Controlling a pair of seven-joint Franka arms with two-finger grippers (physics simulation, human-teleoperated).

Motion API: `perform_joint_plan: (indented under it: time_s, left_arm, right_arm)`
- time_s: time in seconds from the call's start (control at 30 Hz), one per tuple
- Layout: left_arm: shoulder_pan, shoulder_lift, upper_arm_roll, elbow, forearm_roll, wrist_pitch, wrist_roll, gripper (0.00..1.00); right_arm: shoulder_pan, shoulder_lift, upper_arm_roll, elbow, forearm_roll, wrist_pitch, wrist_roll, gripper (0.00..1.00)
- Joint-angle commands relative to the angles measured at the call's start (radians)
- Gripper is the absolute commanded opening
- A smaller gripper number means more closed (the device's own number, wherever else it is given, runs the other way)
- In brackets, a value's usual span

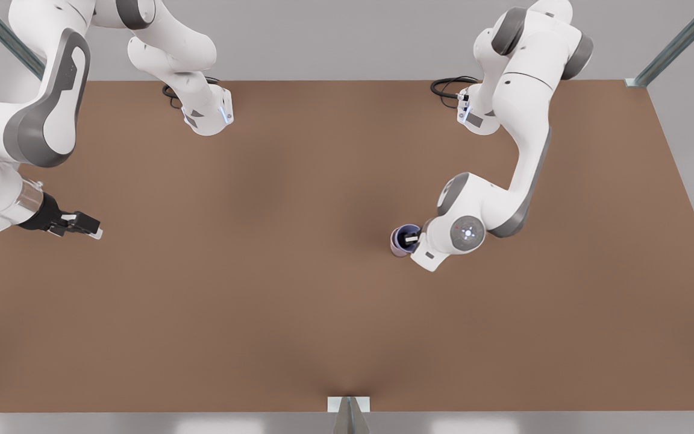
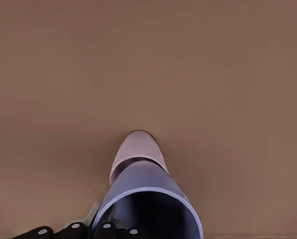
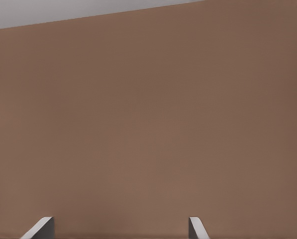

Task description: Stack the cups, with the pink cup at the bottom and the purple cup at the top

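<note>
The purple cup sits nested in the pink cup, right of centre on the table in the front view. Only the pink cup's lower wall shows beneath it. My left gripper is at the purple cup's rim, one finger inside and one outside, shut on the wall. Far off at the front view's left edge, my right gripper waits low over bare table, open and holding nothing.
The brown table spreads wide on all sides of the stack. Both arm bases stand at its far edge with cables beside them. A metal bracket sits at the middle of the near edge.
</note>
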Motion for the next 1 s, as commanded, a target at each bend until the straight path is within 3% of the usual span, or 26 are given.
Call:
perform_joint_plan:
  time_s: [0.0,0.4,0.6,0.63,0.67,0.7,0.73,0.97]
  left_arm:
    - [-0.005,0.0,-0.001,0.001,-0.008,-0.001,-0.053,0.21]
    - [-0.008,0.016,0.001,0.002,0.003,0.009,-0.04,0.21]
    - [-0.006,0.026,0.005,0.004,0.005,0.023,-0.033,0.29]
    - [-0.008,0.028,0.005,0.004,0.005,0.029,-0.035,0.44]
    - [-0.008,0.033,0.005,0.004,0.005,0.029,-0.036,0.82]
    - [-0.008,0.033,0.005,0.004,0.005,0.03,-0.043,0.96]
    - [-0.008,0.033,0.007,0.004,0.006,0.03,-0.046,1.0]
    - [-0.008,0.031,0.007,0.004,0.006,0.03,-0.049,1.0]
  right_arm:
    - [-0.001,-0.001,0.0,0.001,0.008,0.0,-0.065,1.0]
    - [0.002,0.011,-0.002,0.018,0.01,0.002,-0.065,1.0]
    - [0.0,0.011,-0.002,0.03,0.008,0.002,-0.067,1.0]
    - [0.0,0.016,-0.002,0.03,0.01,0.002,-0.068,1.0]
    - [-0.001,0.016,-0.002,0.032,0.002,0.002,-0.073,1.0]
    - [-0.007,0.014,-0.002,0.032,0.002,0.002,-0.074,1.0]
    - [0.002,-0.002,-0.002,0.032,-0.029,0.0,-0.073,1.0]
    - [0.0,-0.016,-0.002,0.027,-0.024,0.0,-0.079,1.0]
